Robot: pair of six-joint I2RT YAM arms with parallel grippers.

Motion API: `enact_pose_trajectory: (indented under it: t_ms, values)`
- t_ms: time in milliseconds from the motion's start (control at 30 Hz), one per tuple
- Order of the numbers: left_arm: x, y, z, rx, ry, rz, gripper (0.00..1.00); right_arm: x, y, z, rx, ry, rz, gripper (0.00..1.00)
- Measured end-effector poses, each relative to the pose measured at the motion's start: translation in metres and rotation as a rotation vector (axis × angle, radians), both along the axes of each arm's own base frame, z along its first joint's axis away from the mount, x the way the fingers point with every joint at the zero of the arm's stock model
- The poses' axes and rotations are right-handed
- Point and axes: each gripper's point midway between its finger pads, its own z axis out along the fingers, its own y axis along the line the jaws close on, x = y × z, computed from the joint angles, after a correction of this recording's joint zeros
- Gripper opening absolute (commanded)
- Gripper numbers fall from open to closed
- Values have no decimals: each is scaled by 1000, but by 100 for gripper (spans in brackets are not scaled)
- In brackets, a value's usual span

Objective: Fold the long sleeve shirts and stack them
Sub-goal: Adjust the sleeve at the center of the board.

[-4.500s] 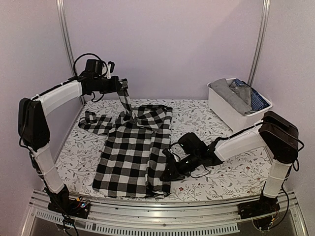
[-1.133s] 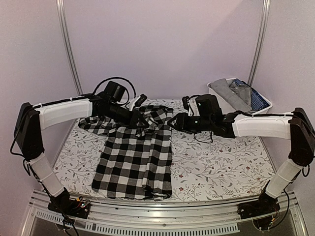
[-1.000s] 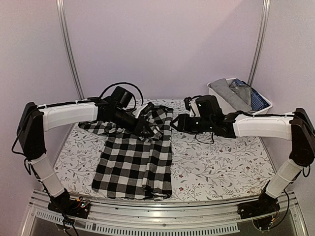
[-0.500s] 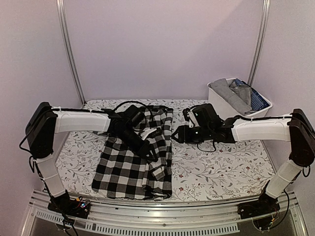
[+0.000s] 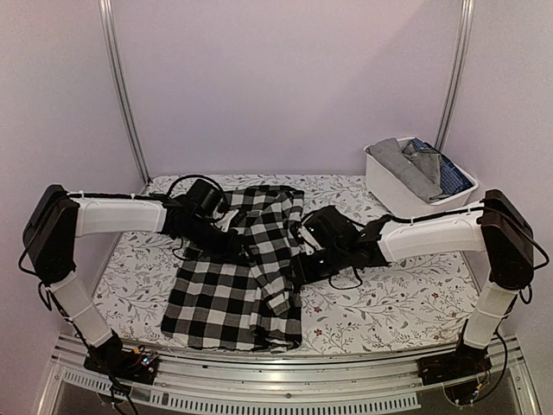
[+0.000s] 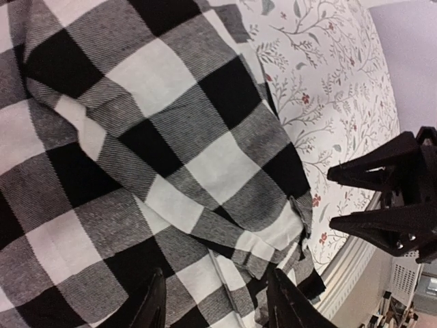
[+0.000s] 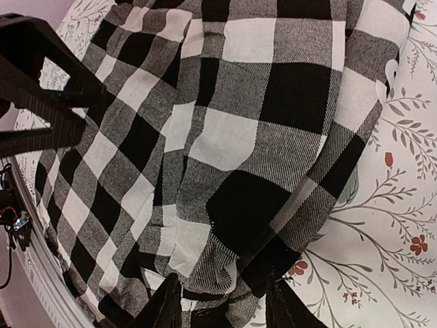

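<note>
The black-and-white check shirt (image 5: 226,290) is lying mostly flat on the floral table (image 5: 397,303), running from the back toward the near edge. One sleeve (image 5: 275,281) is flopped diagonally over its right side, a bit rumpled. The plain grey shirt (image 5: 406,164) and the dark blue patterned shirt (image 5: 445,173) are just bunched up in the white bin (image 5: 389,194) at the back right.

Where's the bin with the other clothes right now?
Top view: the white bin sits at the table's far right corner, beyond the right gripper, well clear of the checked shirt at centre-left.
</note>
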Motion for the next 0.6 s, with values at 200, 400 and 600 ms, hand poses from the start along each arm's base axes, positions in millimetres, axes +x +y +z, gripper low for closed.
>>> enact_pose_trajectory:
  t_ms: [200, 400, 600]
  values:
    - [23, 17, -14, 1, 16, 139, 49, -4, 1, -24, -48, 35, 22, 39]
    - [51, 20, -33, 11, 16, 228, 44, -3, 11, -35, -61, 59, 40, 31]
    - [91, 30, -41, 3, 2, 325, 39, -8, 15, -33, -62, 74, 53, 13]
